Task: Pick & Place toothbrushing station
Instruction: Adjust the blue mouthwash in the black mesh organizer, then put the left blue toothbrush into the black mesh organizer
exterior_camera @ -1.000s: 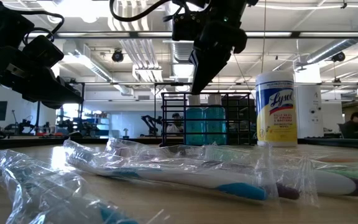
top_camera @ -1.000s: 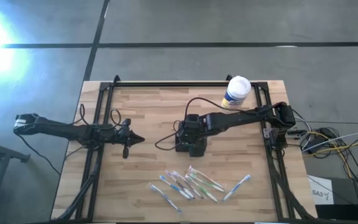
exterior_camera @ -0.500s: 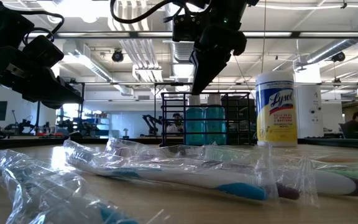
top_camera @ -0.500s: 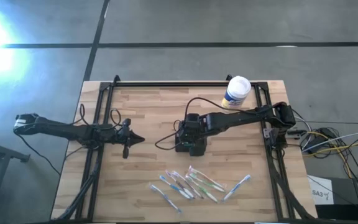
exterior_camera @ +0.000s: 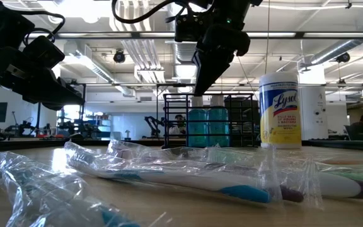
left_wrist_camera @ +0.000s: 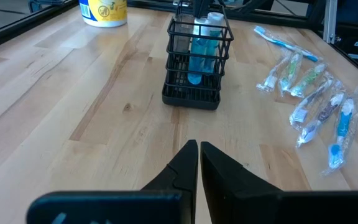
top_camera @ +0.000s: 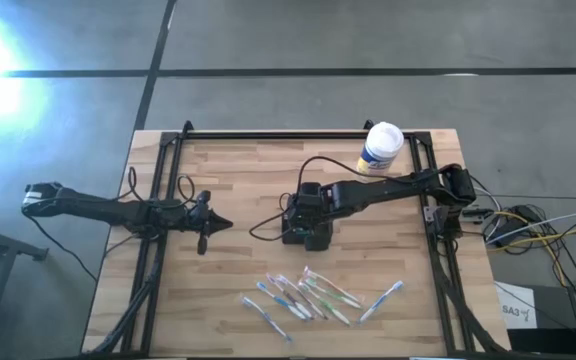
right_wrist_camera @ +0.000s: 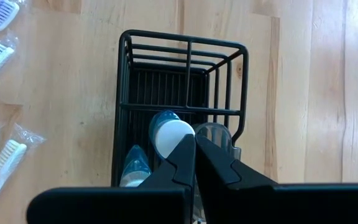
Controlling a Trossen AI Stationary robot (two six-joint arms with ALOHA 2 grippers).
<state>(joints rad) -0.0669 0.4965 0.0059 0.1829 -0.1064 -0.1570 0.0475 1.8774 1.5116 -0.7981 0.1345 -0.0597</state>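
The toothbrushing station (left_wrist_camera: pixel 193 62), a black wire holder with blue bottles (right_wrist_camera: pixel 166 127) standing in it, rests on its base near the middle of the wooden table. My right gripper (right_wrist_camera: pixel 195 140) is shut and points steeply down over the holder's top (exterior_camera: pixel 201 93). In the high view the arm hides most of the holder (top_camera: pixel 290 238). My left gripper (left_wrist_camera: pixel 199 146) is shut with nothing in it. It waits over the table's left part (top_camera: pixel 230 224), pointing toward the holder. My right gripper has its shut fingertips at the height of the holder's top rim (exterior_camera: pixel 184 96), above the white-capped blue bottle. I cannot tell whether they touch the rim or the bottle.
Several toothbrushes in clear wrappers (top_camera: pixel 313 295) lie by the table's near edge, close before the low camera (exterior_camera: pixel 169 170). A white-and-yellow wipes canister (top_camera: pixel 380 147) stands at the far right. Black frame rails (top_camera: pixel 158 270) run along the table's left, right and far sides.
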